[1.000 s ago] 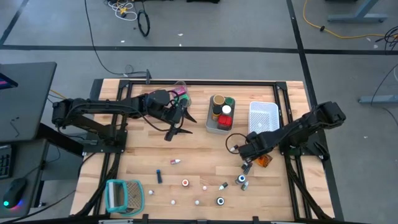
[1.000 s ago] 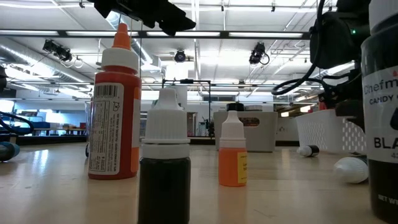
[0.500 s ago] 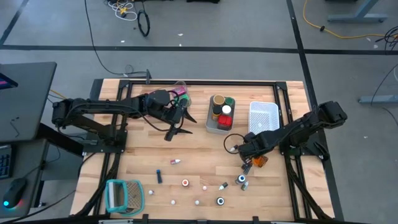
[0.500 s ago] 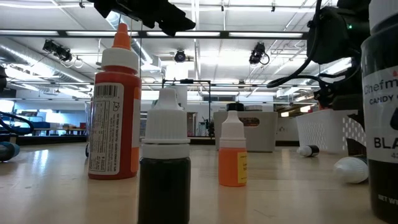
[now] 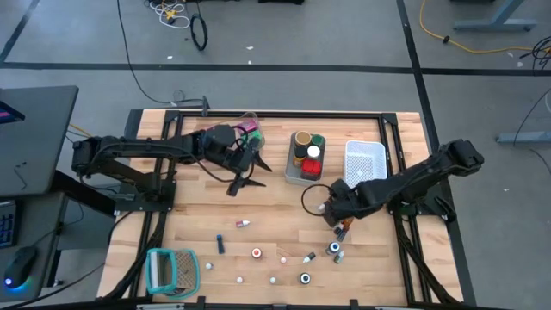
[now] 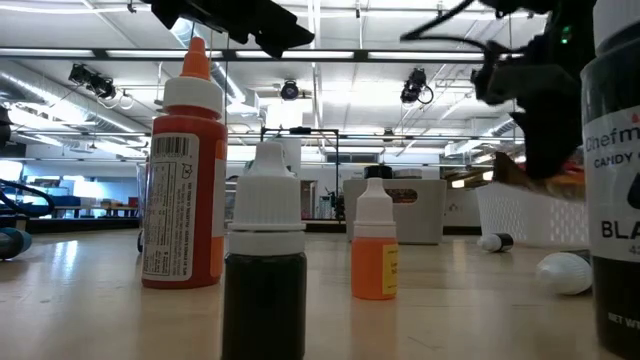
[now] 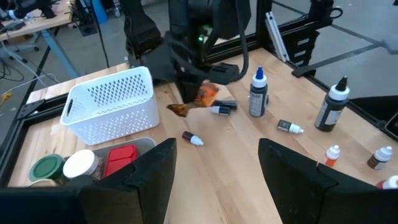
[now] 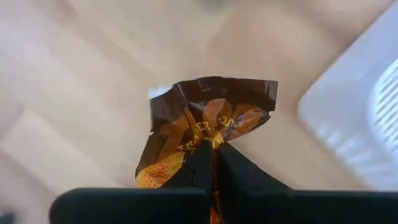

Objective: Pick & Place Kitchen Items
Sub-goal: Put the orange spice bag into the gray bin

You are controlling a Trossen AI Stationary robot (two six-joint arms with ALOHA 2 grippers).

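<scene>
High view has the counter (image 5: 198, 215) filling the middle. At about ten o'clock the left claw (image 5: 244, 171) hangs with fingers spread, holding nothing. Toward four o'clock the right claw (image 5: 342, 226) is clenched on a brown-and-orange packet (image 8: 199, 134), lifted just off the wood beside the white basket (image 5: 365, 160). Small bottles (image 5: 305, 277) stand scattered near six o'clock.
</scene>
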